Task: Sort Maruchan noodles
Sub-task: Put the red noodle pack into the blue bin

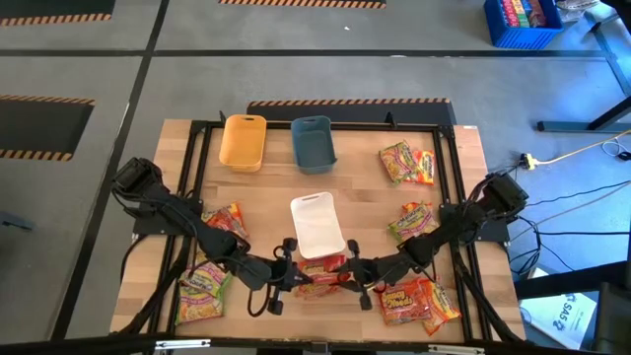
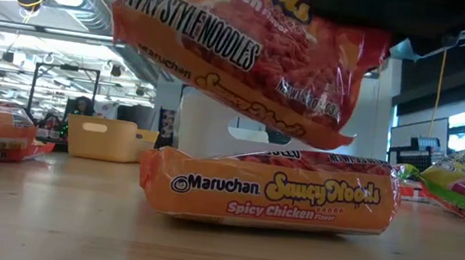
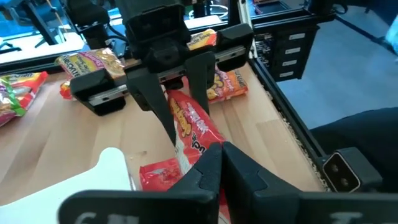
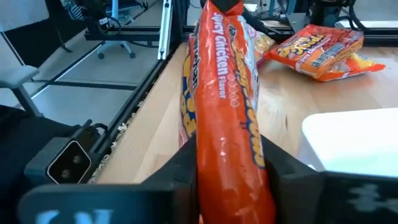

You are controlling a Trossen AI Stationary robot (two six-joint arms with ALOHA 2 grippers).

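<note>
A red-orange Maruchan packet [image 1: 320, 266] is held up between both grippers near the table's near edge, just in front of the white tray [image 1: 317, 225]. In the low view the packet [image 2: 249, 54] hangs tilted above a second orange packet [image 2: 269, 190] that lies flat on the wood. My left gripper [image 1: 289, 271] comes from the left and my right gripper [image 1: 353, 273] from the right. Both are shut on the raised packet. More packets lie in loose groups left [image 1: 225, 222] and right [image 1: 406, 164]. My left gripper [image 3: 222, 152] has its fingertips together at one end of the raised packet [image 3: 202, 140], coming level from the table's left; its own fingers hide the exact spot. My right gripper [image 4: 230, 162] pinches the packet's other end [image 4: 227, 134] between its two fingers, level from the right, along its length. The packet is edge-up and lifted clear.
A yellow tray [image 1: 244, 141] and a blue tray [image 1: 314, 143] stand at the far side. Packet piles lie at the near left [image 1: 204, 291], the near right [image 1: 419, 301] and mid right [image 1: 412, 219]. A black frame rims the table.
</note>
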